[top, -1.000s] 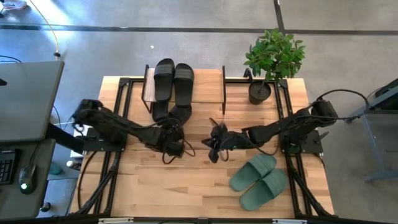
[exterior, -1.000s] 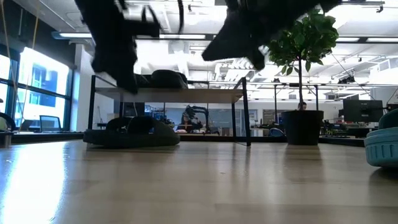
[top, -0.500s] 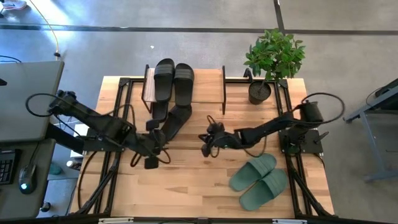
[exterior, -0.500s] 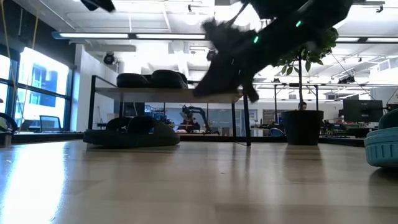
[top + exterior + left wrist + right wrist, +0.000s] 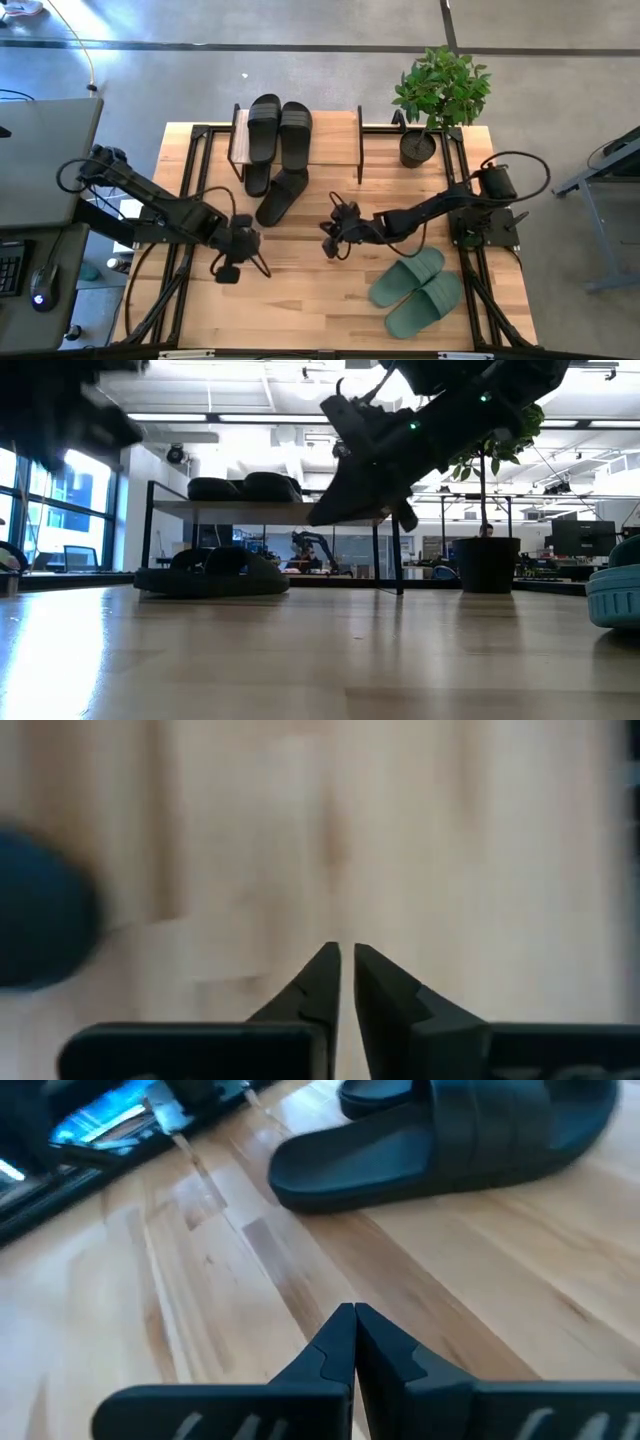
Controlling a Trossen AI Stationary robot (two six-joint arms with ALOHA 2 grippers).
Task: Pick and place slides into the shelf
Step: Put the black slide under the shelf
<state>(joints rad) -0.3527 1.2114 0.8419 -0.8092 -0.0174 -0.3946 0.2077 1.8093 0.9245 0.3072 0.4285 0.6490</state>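
Down low, the left claw (image 5: 60,410) was only a dark smear cut off at the picture's top-left corner. The shelf (image 5: 335,140) hid the far ends of two black slides (image 5: 272,190) tucked beneath it from above. In the left wrist view a dark blue blob (image 5: 40,925) sat blurred at the edge, impossible to name. The green slide (image 5: 618,595) ran off the frame.

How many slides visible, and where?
6. Two black slides on the shelf top; two black slides on the table, partly under the shelf's front edge; green pair near the right front corner. None look fully hidden.
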